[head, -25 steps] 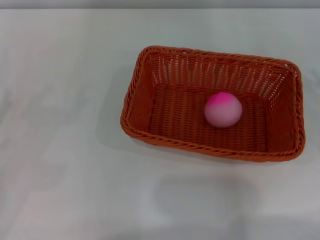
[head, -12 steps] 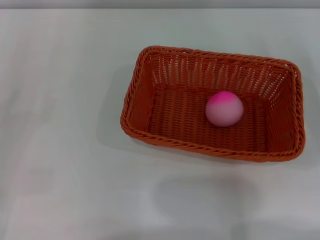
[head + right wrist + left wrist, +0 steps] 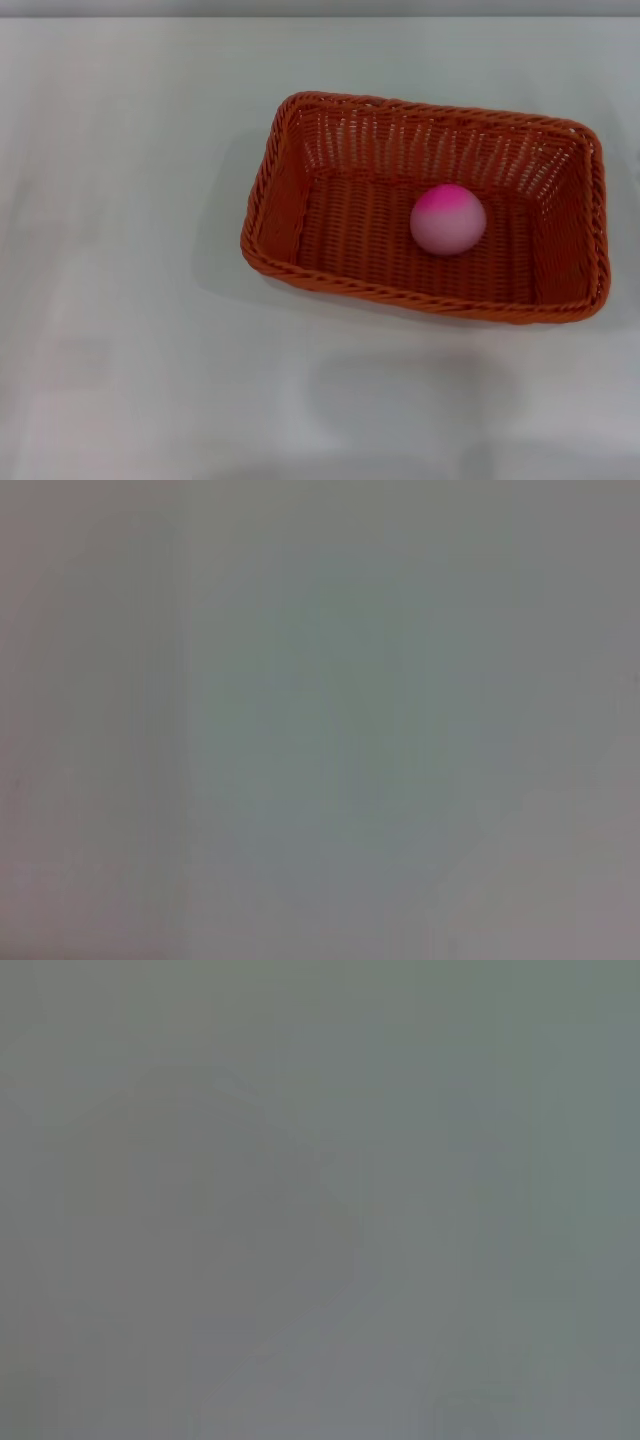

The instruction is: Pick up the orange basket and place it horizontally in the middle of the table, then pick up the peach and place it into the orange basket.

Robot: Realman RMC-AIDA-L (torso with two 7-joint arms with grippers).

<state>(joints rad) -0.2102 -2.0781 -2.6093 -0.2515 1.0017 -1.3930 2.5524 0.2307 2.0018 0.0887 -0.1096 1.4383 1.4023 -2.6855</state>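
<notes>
The orange basket (image 3: 300,215) lies lengthwise across the white table (image 3: 120,250), right of centre in the head view, slightly skewed. Inside it, on the woven floor toward its right half, rests the peach (image 3: 447,220), pale pink with a magenta top. Neither gripper nor arm shows in the head view. Both wrist views show only a plain grey surface with nothing on it.
The table's far edge (image 3: 320,17) runs along the top of the head view. A faint shadow lies on the tabletop in front of the basket.
The peach is still in the same spot inside the basket; the basket has not moved.
</notes>
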